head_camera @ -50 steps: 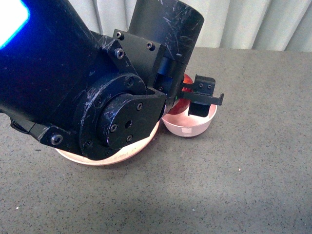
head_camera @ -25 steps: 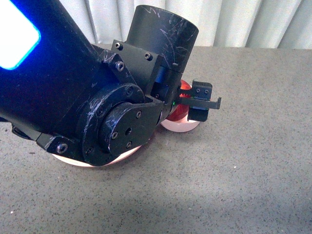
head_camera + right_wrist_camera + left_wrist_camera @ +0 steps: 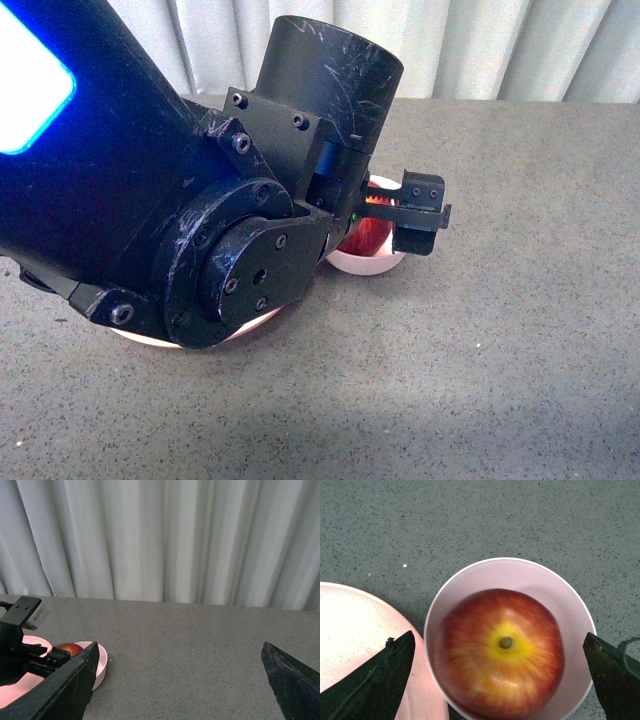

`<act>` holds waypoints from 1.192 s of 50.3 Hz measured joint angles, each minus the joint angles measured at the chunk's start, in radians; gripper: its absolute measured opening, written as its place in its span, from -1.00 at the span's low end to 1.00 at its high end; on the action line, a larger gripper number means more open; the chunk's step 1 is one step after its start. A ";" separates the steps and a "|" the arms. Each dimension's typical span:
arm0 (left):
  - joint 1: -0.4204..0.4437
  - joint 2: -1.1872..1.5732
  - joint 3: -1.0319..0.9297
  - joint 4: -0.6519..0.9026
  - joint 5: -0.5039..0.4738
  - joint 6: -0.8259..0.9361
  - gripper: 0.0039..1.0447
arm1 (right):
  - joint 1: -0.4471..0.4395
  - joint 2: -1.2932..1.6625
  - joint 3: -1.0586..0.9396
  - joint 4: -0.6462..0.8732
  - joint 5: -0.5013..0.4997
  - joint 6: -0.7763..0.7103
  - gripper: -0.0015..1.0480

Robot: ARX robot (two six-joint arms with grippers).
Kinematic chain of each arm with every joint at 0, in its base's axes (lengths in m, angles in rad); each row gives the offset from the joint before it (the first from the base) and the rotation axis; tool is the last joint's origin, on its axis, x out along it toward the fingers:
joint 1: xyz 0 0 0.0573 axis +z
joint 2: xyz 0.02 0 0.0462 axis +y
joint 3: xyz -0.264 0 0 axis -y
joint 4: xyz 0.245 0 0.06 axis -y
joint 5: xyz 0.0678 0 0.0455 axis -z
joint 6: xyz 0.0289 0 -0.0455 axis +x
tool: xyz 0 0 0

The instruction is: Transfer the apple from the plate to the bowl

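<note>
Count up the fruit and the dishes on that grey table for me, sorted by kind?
Fruit: 1, the apple.
Dishes: 2, the pale pink bowl holding the apple, and the salmon-pink plate beside it.
Total: 3.

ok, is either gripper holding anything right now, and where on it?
Nothing is held. The left gripper is open, clear of the apple sitting in the bowl; the right gripper is open and empty.

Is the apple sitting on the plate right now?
No, the apple sits inside the bowl, next to the plate.
</note>
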 joint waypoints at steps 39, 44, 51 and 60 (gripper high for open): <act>0.105 -0.250 -0.302 0.153 -0.073 0.005 0.88 | 0.000 0.000 0.000 0.000 0.000 0.000 0.82; 0.117 -0.233 -0.365 0.373 -0.220 0.068 0.70 | 0.000 0.000 0.000 0.000 0.000 0.000 0.82; 0.180 -0.283 -0.573 0.775 -0.264 0.147 0.25 | 0.000 0.000 0.000 0.000 -0.002 0.000 0.82; 0.294 -0.486 -0.780 0.835 -0.155 0.171 -0.40 | 0.000 0.000 0.000 0.000 -0.004 0.000 0.82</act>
